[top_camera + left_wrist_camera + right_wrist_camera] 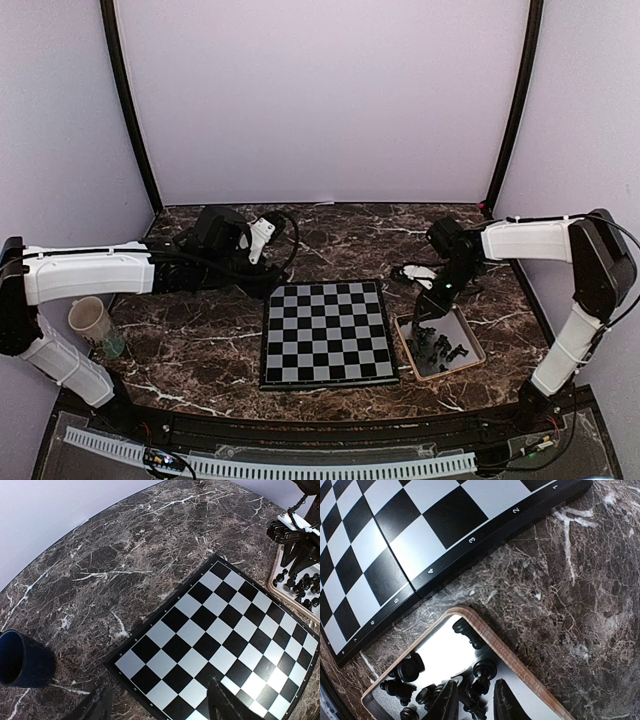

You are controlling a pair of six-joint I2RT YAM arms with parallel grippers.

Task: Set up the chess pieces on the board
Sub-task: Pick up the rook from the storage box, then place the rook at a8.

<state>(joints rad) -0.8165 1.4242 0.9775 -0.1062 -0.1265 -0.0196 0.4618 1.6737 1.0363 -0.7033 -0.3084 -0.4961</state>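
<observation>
top view: right gripper (427, 322) is hanging down into the tray (478, 358), with the chess pieces (438, 348) heaped right under it. the board (328, 332) is lying just beside it, no piece on it. left gripper (262, 238) is hovering just past the board's far left corner.

left wrist: jaws are standing wide, nothing between them, board just ahead and below.

right wrist: fingers (506, 700) are straddling one piece in the heap. we're judging this as the pick step. best to centre on a single piece, keep clear of neighbours and grip low. the contact point is cut off at the frame edge, so we can't tell if it's gripped. some of the pieces look like pawns.
</observation>
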